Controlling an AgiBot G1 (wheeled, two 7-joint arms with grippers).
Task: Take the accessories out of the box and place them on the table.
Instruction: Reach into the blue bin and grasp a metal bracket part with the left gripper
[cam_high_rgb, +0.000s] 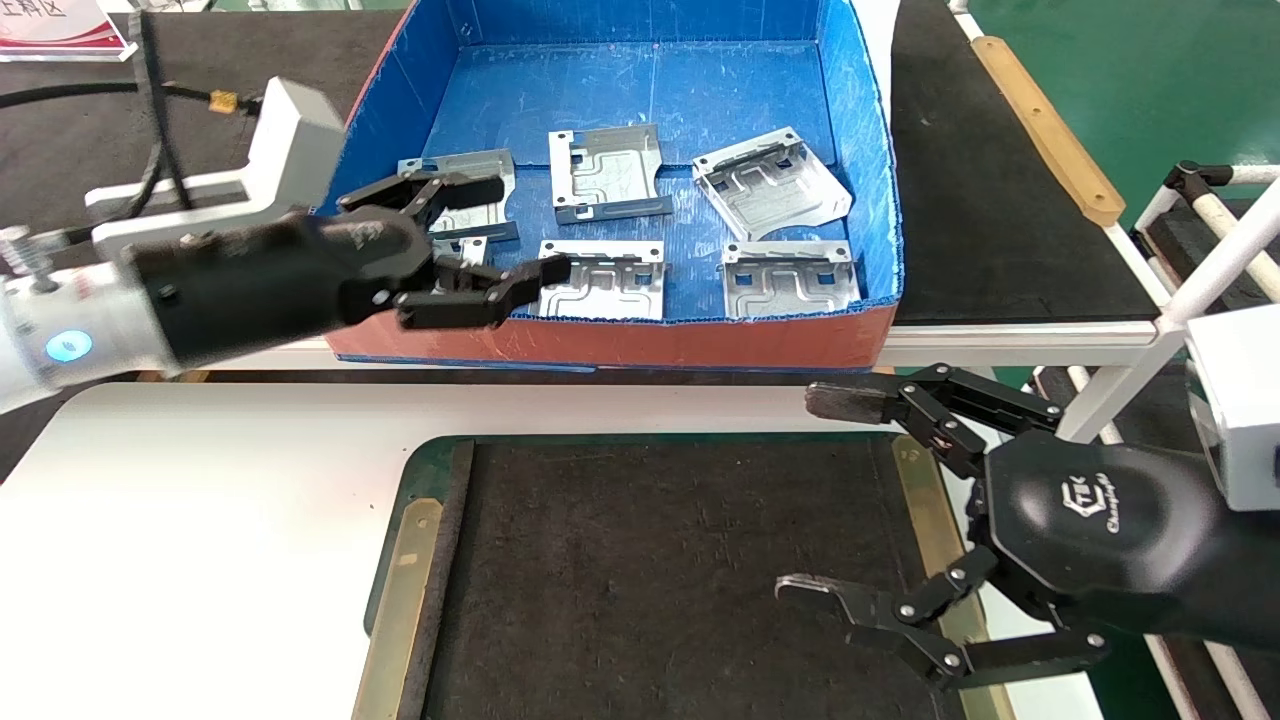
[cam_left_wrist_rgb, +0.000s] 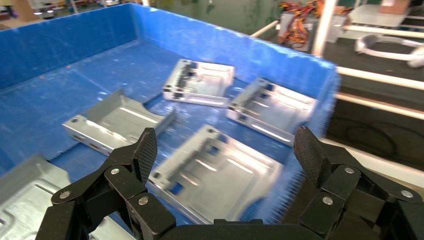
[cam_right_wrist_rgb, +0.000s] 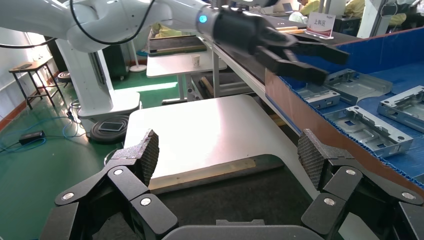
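The blue box with its orange-red front wall stands behind the white table. Several silver accessories lie flat inside it, among them plates at the back, the right and the front. My left gripper hovers open over the box's front-left part, hiding part of two plates there. In the left wrist view this gripper is spread above one plate without touching it. My right gripper hangs open and empty over the right side of the dark mat; its wrist view shows it above mat and tabletop.
Brass-coloured strips flank the mat. A black-topped bench carries the box. White tube framing stands at the far right. Cables run at the back left. The box's walls rise around the plates.
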